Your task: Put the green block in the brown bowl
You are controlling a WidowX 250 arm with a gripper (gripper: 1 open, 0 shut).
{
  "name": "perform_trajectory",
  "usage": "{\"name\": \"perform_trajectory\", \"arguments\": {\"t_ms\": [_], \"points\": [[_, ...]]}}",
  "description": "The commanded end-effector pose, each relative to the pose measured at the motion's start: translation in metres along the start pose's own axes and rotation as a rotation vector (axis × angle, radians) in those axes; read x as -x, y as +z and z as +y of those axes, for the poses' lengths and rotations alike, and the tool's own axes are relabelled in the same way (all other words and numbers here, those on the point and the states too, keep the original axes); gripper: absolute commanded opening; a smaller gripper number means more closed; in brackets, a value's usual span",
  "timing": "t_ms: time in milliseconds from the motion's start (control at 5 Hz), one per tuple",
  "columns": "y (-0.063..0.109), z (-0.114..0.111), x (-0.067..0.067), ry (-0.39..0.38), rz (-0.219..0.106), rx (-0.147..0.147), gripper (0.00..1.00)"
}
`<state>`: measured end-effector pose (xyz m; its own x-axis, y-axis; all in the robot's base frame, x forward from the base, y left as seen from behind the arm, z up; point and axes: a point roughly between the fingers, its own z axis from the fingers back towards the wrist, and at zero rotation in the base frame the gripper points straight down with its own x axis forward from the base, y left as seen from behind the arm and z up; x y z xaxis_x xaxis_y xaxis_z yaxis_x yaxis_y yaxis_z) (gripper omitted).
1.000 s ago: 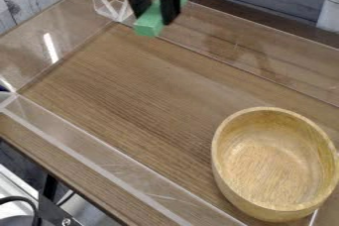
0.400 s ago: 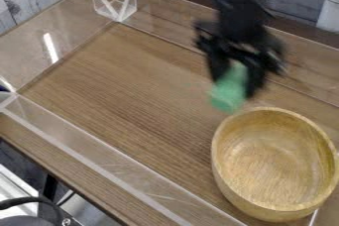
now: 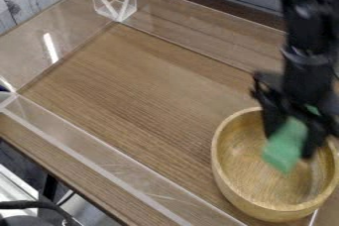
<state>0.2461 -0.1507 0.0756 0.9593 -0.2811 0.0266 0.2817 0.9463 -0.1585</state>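
Inside bowl rim: hand-held block

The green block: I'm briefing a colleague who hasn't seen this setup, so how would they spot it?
Find the round wooden bowl at the near right of the wooden table. Above its hollow, the black gripper holds the green block, the only green thing in view.

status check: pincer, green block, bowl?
Pincer shut on green block, pointing down. Block hangs over the brown bowl, not yet released. Nothing in the way.
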Motion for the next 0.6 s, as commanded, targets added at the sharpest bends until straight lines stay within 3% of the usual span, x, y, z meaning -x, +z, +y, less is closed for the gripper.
{"name": "perform_trajectory", "arguments": {"t_ms": [0, 400], "points": [[-0.008, 0.0, -0.004, -0.001, -0.022, 0.004, 0.0], [-0.019, 0.012, 0.0, 0.023, -0.006, -0.001, 0.0]]}}
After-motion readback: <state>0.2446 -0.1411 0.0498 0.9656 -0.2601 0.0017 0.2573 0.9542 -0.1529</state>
